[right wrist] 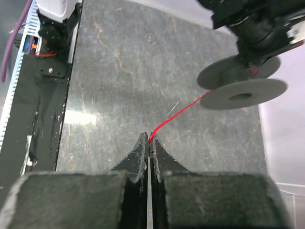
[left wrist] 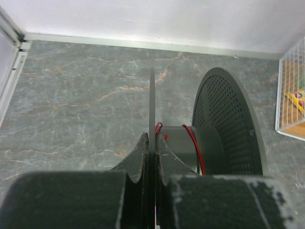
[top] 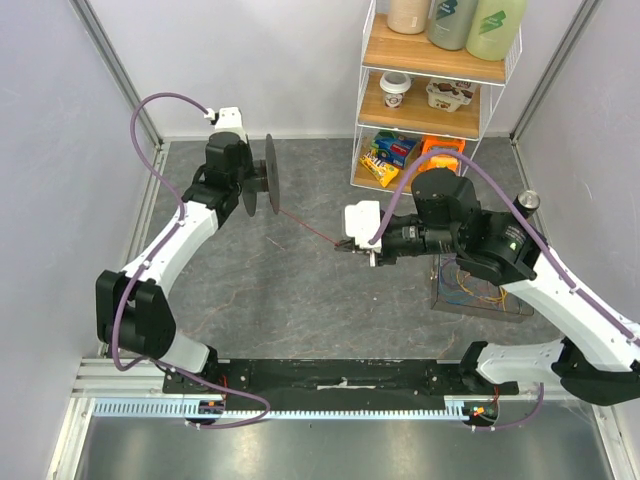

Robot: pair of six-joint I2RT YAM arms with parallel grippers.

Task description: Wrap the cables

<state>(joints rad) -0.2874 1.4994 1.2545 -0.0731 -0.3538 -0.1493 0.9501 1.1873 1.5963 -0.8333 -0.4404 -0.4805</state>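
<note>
A dark grey spool hangs above the table at the back left. My left gripper is shut on the thin edge of its near flange. In the left wrist view a red cable loops around the hub, in front of the perforated far flange. From the spool the red cable runs taut to my right gripper at mid table. In the right wrist view that gripper is shut on the end of the red cable, and the spool shows at upper right.
Behind my right arm a small board carries loose orange, yellow and blue cables. A white wire rack with bottles, cups and snack packs stands at the back right. Walls and aluminium rails close the left, right and back sides.
</note>
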